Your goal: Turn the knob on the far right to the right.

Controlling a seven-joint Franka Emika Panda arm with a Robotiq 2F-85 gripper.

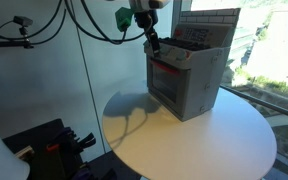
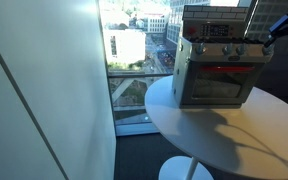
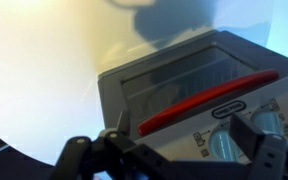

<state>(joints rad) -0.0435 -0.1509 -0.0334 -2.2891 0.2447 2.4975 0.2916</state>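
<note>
One toy oven (image 2: 216,75), one round table (image 2: 234,140).

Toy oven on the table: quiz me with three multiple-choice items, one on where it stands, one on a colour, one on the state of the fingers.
1. Where does the toy oven stand?
A) on the round white table
B) on the floor
C) on a wall shelf

2. What colour is its door handle?
A) blue
B) red
C) yellow

3. How do the fingers stand in the wrist view?
A) shut on a cup
B) shut on nothing
C) spread open

Answers: 1 A, both exterior views show it on the tabletop. 2 B, the wrist view shows a red bar across the door. 3 C, the two fingers stand wide apart, holding nothing.
</note>
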